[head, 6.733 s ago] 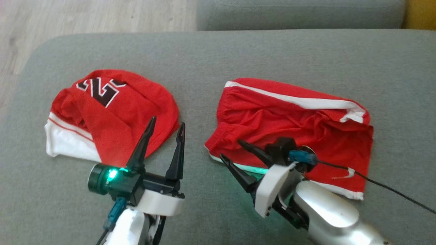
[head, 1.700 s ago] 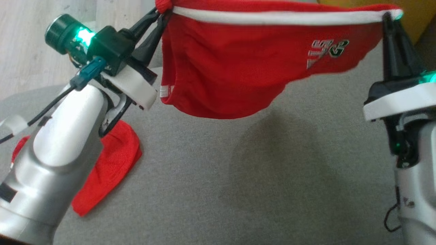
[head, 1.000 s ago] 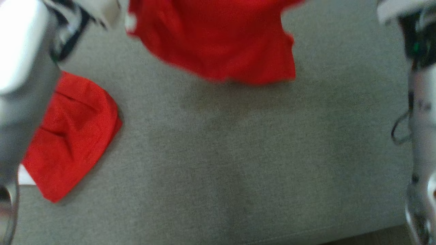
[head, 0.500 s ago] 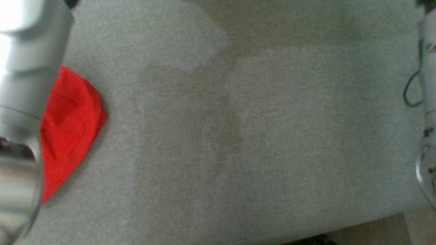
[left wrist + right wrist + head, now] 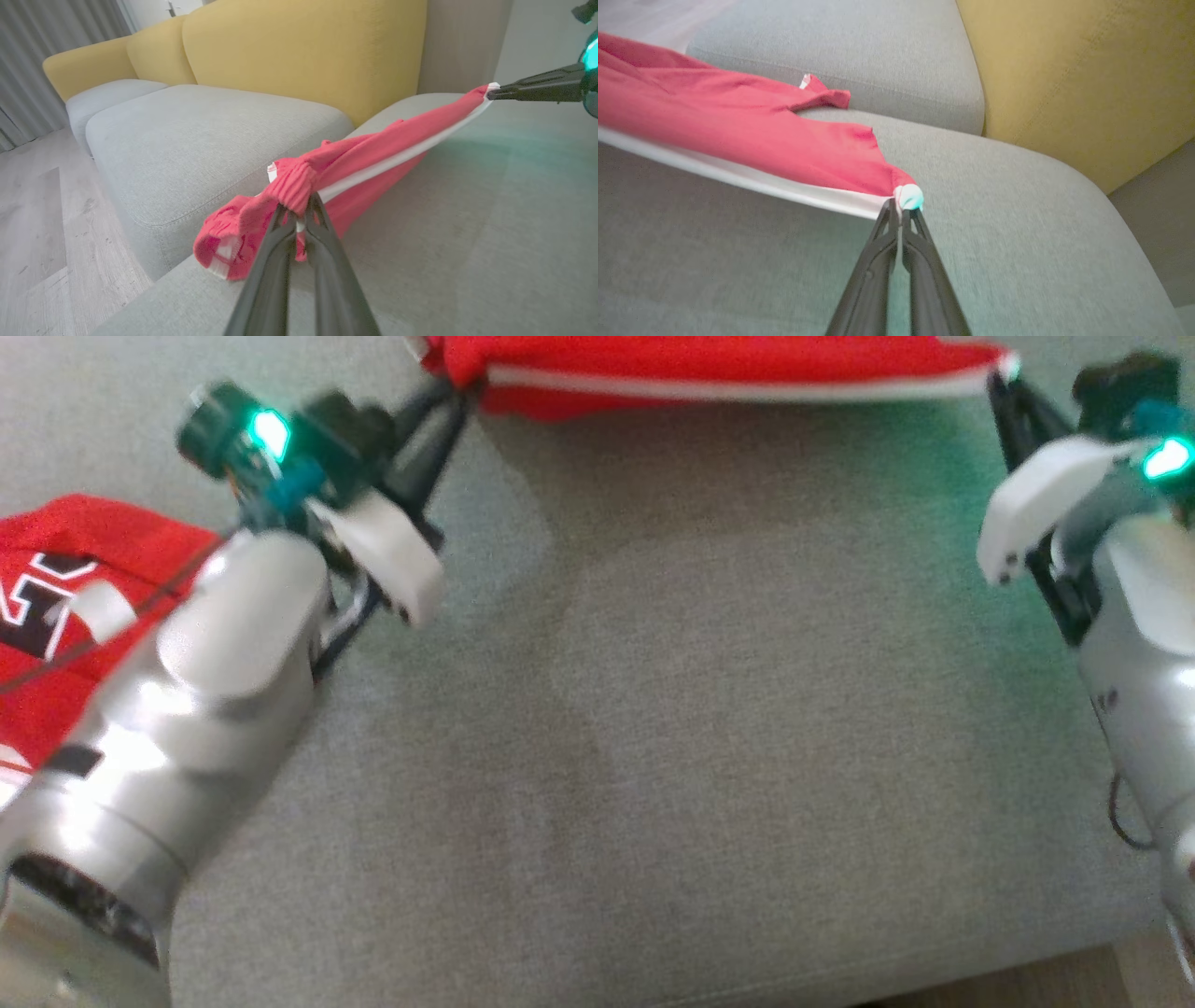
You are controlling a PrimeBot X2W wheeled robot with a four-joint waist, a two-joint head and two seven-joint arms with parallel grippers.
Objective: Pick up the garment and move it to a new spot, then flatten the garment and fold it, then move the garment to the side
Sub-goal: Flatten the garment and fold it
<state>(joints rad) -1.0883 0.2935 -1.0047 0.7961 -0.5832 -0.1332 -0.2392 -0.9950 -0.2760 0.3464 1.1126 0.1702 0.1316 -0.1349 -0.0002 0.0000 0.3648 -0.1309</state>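
Note:
The garment (image 5: 709,364), red shorts with a white stripe, is stretched taut along the top of the head view, over the far part of the grey cushion. My left gripper (image 5: 455,394) is shut on its bunched left end (image 5: 294,184). My right gripper (image 5: 1001,375) is shut on its right corner (image 5: 903,195). In the right wrist view the red cloth (image 5: 738,130) trails away over the cushion's far edge. The left wrist view shows the other gripper (image 5: 537,86) holding the far corner.
A second red garment (image 5: 65,597) with a black and white number lies at the left, partly under my left forearm (image 5: 205,681). The grey cushion (image 5: 700,737) stretches wide between the arms. A yellow sofa back (image 5: 303,46) and another grey seat (image 5: 201,126) stand beyond.
My arms have moved, so both grippers and the stretched garment are in view again. The shorts are lower and farther back than when they hung up in the air.

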